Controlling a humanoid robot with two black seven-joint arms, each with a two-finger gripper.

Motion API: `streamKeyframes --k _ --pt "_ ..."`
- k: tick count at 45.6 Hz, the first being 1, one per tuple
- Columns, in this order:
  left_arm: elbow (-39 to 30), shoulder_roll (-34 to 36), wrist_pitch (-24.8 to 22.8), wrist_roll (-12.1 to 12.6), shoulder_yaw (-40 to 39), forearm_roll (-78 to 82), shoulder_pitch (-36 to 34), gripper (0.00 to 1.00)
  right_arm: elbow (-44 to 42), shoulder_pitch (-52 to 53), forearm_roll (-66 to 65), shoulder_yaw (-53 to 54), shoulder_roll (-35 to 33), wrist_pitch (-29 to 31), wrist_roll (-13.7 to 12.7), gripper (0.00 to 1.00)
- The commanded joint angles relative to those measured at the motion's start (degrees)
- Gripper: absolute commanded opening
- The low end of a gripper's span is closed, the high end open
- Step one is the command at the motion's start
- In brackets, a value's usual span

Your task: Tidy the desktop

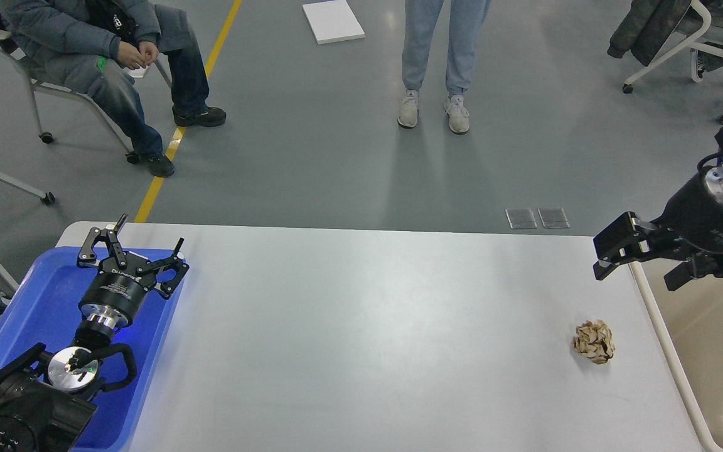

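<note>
The desktop is a wide matte white-grey top filling the lower half of the head view. A crumpled brown paper ball lies on it near the right edge. My right gripper hangs above that edge, up and to the right of the ball and apart from it, open with nothing between its fingers. At the far left, my left gripper is over the far end of the blue tray, also open and empty.
A beige bin sits against the desktop's right side. Beyond the table, one person sits on a chair at the back left, another stands at the back middle. A wheeled chair is at the back right.
</note>
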Motion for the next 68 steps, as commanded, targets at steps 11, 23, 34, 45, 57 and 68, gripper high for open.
streamKeyframes --k 11,23,34,45,57,68 --pt "0.0 0.0 0.0 0.0 0.0 0.0 0.0 1.0 0.1 0.3 0.0 0.1 -0.1 0.0 0.0 1.0" --pt "0.0 0.0 0.0 0.0 0.0 0.1 0.0 1.0 0.0 0.1 0.0 0.3 0.1 0.0 0.0 1.0" --pt "0.0 0.0 0.0 0.0 0.0 0.0 0.0 1.0 0.0 -0.3 -0.1 1.8 0.0 0.0 0.0 1.0" --pt "0.0 0.0 0.0 0.0 0.0 0.0 0.0 1.0 -1.0 -0.8 -0.1 1.8 0.1 0.0 0.0 1.0" --pt "0.0 0.0 0.0 0.0 0.0 0.0 0.0 1.0 -2.7 -1.4 -0.2 1.8 0.1 0.0 0.1 1.0" --pt "0.0 0.0 0.0 0.0 0.0 0.0 0.0 1.0 -4.4 -2.6 -4.3 1.8 -1.0 0.0 0.1 1.0"
